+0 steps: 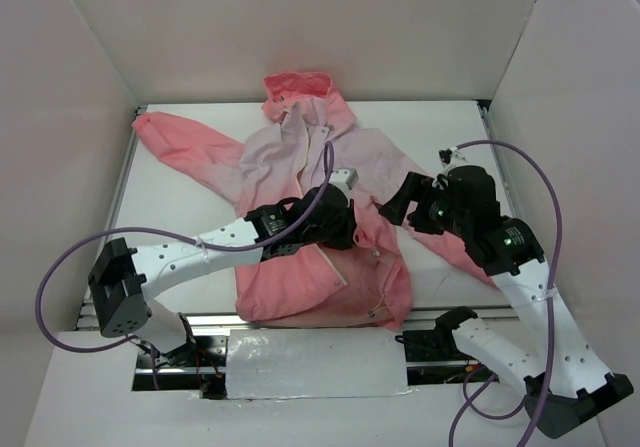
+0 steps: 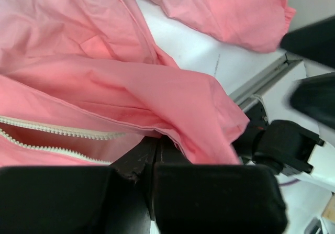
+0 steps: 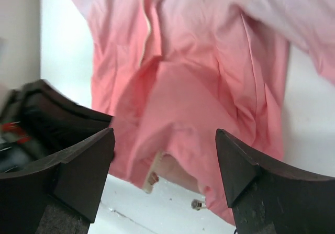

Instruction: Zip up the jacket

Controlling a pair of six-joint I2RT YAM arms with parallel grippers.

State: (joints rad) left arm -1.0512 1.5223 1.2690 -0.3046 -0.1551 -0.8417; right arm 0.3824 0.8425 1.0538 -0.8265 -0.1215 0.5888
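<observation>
The jacket [image 1: 300, 157] lies spread on the white table, hood at the back, coral pink with a pale lilac chest. Its white zipper [image 2: 63, 133] lies open in two rows in the left wrist view. My left gripper [image 1: 352, 233] is raised over the jacket's lower front; its jaws [image 2: 156, 142] are shut, with the pink front edge [image 2: 199, 113] draped over their tips. My right gripper [image 1: 393, 207] hovers open over the jacket's right side [image 3: 199, 61], and its fingers [image 3: 89, 155] are spread wide with nothing between them. Below them lie the zipper's bottom end [image 3: 153, 175] and a small metal piece [image 3: 196, 204].
White enclosure walls [image 1: 90, 57] stand on three sides. A metal rail [image 1: 200, 319] and a silver plate [image 1: 315, 362] run along the near edge. The right arm's base [image 2: 282, 145] is close to the jacket's hem. Purple cables [image 1: 545, 187] loop over both arms.
</observation>
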